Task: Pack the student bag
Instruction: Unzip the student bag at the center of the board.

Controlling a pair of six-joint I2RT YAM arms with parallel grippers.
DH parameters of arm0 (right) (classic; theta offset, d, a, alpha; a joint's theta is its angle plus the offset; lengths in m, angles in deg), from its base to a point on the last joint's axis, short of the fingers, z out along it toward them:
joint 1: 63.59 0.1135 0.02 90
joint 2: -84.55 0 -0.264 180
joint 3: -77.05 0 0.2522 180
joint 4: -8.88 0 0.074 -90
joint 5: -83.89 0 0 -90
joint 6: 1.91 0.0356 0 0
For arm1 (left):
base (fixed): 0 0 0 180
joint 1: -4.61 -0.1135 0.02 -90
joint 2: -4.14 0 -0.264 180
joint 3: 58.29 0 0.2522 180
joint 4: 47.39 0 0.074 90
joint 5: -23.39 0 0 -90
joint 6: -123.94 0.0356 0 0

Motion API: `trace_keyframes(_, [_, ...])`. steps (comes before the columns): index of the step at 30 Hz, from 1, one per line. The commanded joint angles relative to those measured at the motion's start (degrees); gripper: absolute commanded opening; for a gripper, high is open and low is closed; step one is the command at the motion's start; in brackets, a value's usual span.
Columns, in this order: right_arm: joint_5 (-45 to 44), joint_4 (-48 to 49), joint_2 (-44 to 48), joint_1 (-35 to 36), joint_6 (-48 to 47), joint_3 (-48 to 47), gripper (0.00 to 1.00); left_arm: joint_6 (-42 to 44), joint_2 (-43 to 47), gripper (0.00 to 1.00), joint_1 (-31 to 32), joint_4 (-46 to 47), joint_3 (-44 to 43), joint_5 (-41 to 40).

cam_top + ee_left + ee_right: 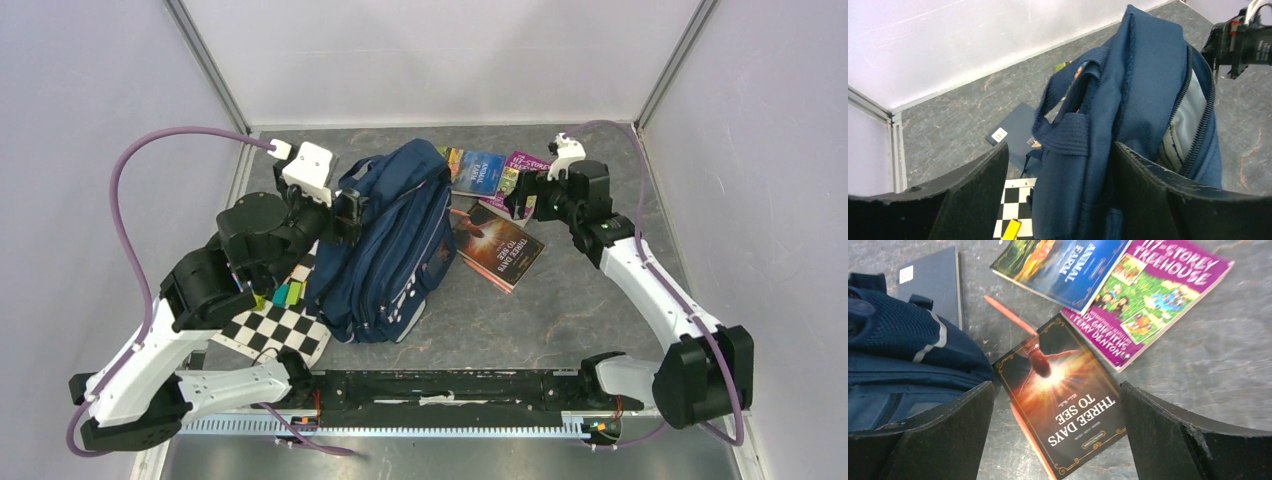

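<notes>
The navy student bag [390,245] lies in the middle of the table, its main zip open onto grey lining [1188,115]. My left gripper [350,215] is at the bag's upper left edge. In the left wrist view it [1060,150] is open, with the bag's fabric and strap [1088,165] between the fingers; there is a gap on the left side. My right gripper [520,200] is open and empty. In the right wrist view it [1057,390] hovers above the dark "Three Days to See" book [1068,400], which lies right of the bag [903,355].
An "Animal Farm" book [1063,265] and a purple "Treehouse" book [1148,295] lie behind it. A red pen [1010,315] and a dark blue notebook [933,280] lie near the bag's top. A checkerboard [275,325] with coloured pieces [285,293] lies left of the bag.
</notes>
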Motion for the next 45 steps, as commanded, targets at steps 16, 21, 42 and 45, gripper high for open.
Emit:
trace_keyframes(16, [9.11, 16.99, -35.94, -1.96, -11.87, -23.30, 0.98, 19.44, -0.83, 0.02, -0.36, 34.93, 3.36, 3.17])
trace_keyframes(21, [17.66, 18.61, -50.45, -5.44, -8.54, -38.52, 0.98, 24.65, -3.59, 0.02, -0.55, 40.27, 1.44, 3.40])
trace_keyframes(42, [24.72, 15.17, -71.58, -8.19, -0.25, -57.57, 0.95, 21.36, -5.41, 0.02, -0.82, 47.54, -6.52, -7.03])
trace_keyframes(45, [23.54, 10.88, -70.89, -8.06, -2.95, -55.95, 0.93, 27.84, -7.06, 0.02, -0.85, 50.71, -8.51, -11.67])
